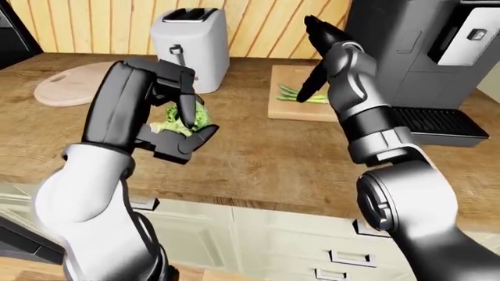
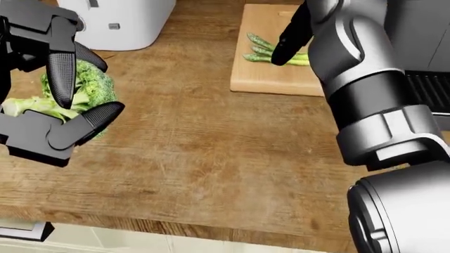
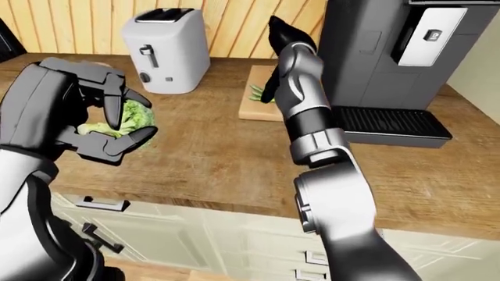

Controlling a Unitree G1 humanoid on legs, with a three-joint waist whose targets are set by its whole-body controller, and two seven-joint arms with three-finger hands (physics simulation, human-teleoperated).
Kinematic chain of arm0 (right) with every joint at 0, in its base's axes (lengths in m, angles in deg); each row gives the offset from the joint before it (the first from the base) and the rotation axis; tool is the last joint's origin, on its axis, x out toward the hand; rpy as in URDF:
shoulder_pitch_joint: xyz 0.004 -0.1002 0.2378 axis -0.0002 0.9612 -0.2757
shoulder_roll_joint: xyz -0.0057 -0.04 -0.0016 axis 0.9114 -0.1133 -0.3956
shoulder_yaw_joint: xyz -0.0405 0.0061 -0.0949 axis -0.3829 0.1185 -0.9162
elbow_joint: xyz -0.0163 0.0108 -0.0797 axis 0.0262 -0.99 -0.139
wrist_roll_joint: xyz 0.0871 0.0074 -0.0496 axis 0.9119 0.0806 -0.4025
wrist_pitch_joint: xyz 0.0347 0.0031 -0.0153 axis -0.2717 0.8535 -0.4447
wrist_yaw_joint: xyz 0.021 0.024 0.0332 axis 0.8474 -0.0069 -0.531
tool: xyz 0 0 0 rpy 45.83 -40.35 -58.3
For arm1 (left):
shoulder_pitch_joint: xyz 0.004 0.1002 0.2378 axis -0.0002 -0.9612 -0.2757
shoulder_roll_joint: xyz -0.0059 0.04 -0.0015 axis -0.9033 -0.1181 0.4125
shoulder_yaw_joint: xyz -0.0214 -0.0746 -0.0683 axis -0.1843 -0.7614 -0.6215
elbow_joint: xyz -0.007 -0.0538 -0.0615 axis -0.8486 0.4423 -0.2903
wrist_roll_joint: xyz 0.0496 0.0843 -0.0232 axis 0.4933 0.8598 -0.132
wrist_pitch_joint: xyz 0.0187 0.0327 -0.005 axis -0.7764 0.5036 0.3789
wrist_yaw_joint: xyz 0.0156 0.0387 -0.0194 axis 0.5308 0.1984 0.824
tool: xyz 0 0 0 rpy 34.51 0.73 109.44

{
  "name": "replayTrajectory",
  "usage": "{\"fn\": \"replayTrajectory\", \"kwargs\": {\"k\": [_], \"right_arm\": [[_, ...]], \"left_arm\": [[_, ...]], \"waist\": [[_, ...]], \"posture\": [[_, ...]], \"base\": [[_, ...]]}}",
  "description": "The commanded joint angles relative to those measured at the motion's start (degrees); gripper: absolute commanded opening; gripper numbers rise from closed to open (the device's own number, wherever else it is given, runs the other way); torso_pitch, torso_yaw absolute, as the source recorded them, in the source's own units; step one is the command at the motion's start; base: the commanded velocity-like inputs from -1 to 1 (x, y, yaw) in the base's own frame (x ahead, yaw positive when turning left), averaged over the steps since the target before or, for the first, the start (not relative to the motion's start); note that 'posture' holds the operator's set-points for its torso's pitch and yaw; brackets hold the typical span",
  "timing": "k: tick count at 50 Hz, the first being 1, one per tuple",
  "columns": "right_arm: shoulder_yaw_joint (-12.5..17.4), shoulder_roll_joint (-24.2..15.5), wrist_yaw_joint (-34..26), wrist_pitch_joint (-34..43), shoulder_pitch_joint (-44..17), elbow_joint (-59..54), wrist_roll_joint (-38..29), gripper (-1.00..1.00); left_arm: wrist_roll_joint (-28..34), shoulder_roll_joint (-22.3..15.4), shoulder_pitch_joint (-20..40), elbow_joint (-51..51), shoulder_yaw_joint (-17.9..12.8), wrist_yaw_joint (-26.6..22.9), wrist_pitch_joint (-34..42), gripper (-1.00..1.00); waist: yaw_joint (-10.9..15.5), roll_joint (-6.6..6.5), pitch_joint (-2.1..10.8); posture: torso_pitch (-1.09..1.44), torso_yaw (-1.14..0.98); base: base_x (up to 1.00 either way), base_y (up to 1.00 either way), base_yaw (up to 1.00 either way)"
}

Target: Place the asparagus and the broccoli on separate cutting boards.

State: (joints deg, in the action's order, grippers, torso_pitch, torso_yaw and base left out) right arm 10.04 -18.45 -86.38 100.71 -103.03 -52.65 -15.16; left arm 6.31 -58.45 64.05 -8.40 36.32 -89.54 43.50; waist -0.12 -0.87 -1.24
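**Kid:** What is your left hand (image 2: 53,100) doing?

**Me:** It is sitting at the left side of the head view. My black fingers (image 2: 61,71) are curling around the broccoli (image 2: 70,97) and pinching it tight. I am holding it up in the air over the wooden counter (image 2: 190,158), not on any board.

**Kid:** What is near it?

**Me:** A white toaster (image 1: 191,47) is standing just above my left hand in the left-eye view. A round cutting board (image 1: 66,91) is lying at the upper left of that view, well apart from the broccoli.

**Kid:** And your right hand (image 1: 320,29)?

**Me:** It is reaching up at the top middle of the left-eye view. The fingers are looking spread and are not gripping anything, as far as I can tell.

**Kid:** Where is the asparagus (image 2: 270,50)?

**Me:** It is lying flat on the square cutting board (image 2: 264,76) at the top of the head view. My right arm (image 2: 358,79) is hiding part of it. A big gray coffee machine (image 3: 391,52) is standing just to the right of that board.
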Motion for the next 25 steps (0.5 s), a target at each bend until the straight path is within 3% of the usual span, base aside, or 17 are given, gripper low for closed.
{"fn": "replayTrajectory", "kwargs": {"k": [1,11,13,14,16,17,18,20,21,25], "right_arm": [[0.1,-0.5,-1.0,0.3,-2.7,3.8,-0.7,1.0],[0.0,0.6,-6.7,3.6,1.2,15.7,-2.7,1.0],[0.0,1.2,-9.1,5.0,3.1,21.5,-3.4,1.0],[0.0,1.4,-10.6,5.8,4.6,25.2,-3.8,1.0],[0.2,1.2,-12.7,5.7,7.8,32.2,-4.7,1.0],[0.4,1.0,-14.0,6.3,8.9,35.2,-5.4,1.0],[0.7,0.9,-15.3,6.8,10.1,38.7,-6.0,1.0],[1.1,0.9,-17.9,8.1,12.6,44.7,-7.1,1.0],[1.3,0.9,-18.3,8.1,13.6,46.2,-7.4,1.0],[1.3,2.2,-19.3,7.0,18.9,53.5,-7.5,1.0]], "left_arm": [[0.7,-0.2,1.7,-1.3,0.4,0.4,-0.6,-1.0],[0.6,-0.4,2.3,-1.2,-0.2,-0.1,-0.2,-1.0],[0.5,-0.6,2.6,-1.1,-0.5,-0.1,0.0,-1.0],[0.4,-0.6,2.5,-1.2,-0.6,-0.1,0.1,-1.0],[0.1,-0.8,2.3,-1.3,-0.7,0.0,0.1,-1.0],[-0.2,-0.9,2.2,-1.1,-1.0,0.2,0.0,-1.0],[-0.6,-1.0,2.4,-0.6,-1.3,0.5,-0.3,-1.0],[-1.0,-1.4,2.7,-0.3,-1.5,0.7,0.0,-1.0],[-1.1,-1.6,2.9,-0.3,-1.6,0.7,0.3,-1.0],[-2.0,-2.8,3.9,0.0,-2.3,0.9,1.0,-1.0]], "waist": [[0.0,0.03,1.99],[-0.7,-0.56,1.56],[-1.1,-0.06,1.68],[-1.2,0.73,0.44],[-2.0,2.92,-0.63],[-2.5,6.15,0.05],[-2.1,5.49,-1.28],[-2.2,4.77,1.32],[-2.2,4.55,1.56],[-2.1,3.05,-0.56]], "posture": [[0.0,0.0],[0.0,0.0],[0.0,0.0],[0.0,0.0],[0.0,0.0],[0.0,0.0],[0.0,0.0],[0.0,0.0],[0.0,0.0],[0.0,0.0]], "base": [[-0.68,0.02,0.0],[-0.69,0.03,0.0],[-0.44,0.14,0.0],[-0.26,0.31,0.0],[-0.25,0.49,0.0],[-0.24,0.56,0.0],[-0.25,0.56,0.0],[-0.21,0.57,0.0],[-0.13,0.6,0.0],[-0.01,0.67,0.0]]}}
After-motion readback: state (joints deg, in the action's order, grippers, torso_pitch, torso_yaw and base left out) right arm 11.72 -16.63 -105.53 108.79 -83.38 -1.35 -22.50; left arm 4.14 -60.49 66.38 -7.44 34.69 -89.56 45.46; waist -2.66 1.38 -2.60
